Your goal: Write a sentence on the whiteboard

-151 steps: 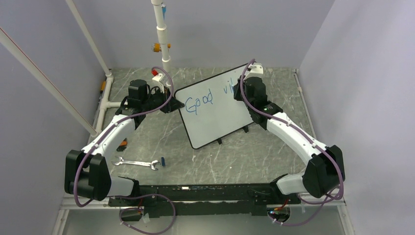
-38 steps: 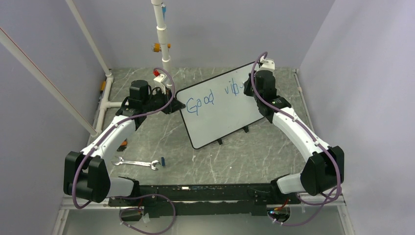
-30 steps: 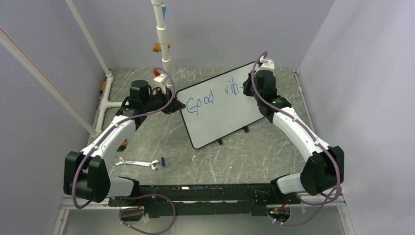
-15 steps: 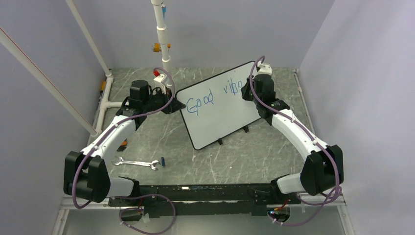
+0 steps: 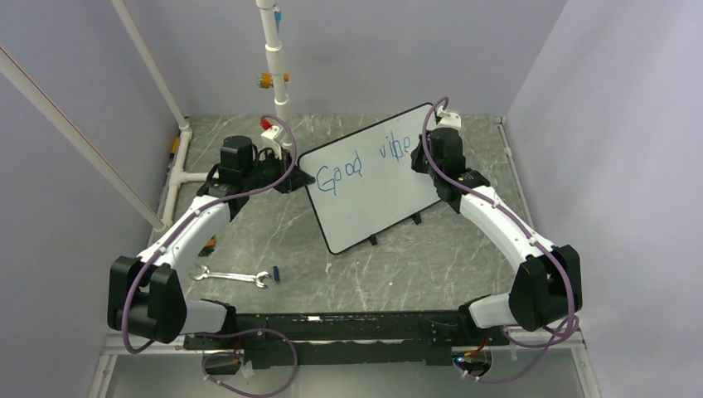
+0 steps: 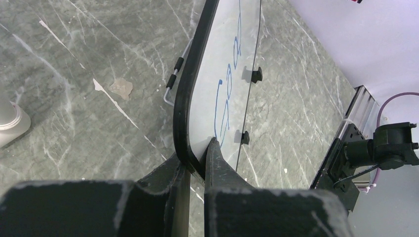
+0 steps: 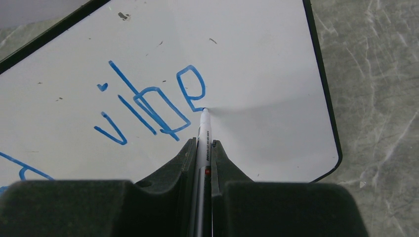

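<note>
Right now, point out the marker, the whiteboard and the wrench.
marker (image 7: pixel 203 129), right wrist view, white barrel just behind the tip.
whiteboard (image 5: pixel 373 203), top view, bare white surface toward its near edge.
wrench (image 5: pixel 230 276), top view, middle of its shaft.

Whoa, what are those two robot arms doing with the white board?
They are writing on it. The left gripper pinches the edge of the whiteboard, likely to steady it. The right gripper holds a marker with its tip on the board, right at the end of the letter e. The blue lettering reads "Good vibe" so far.
</note>
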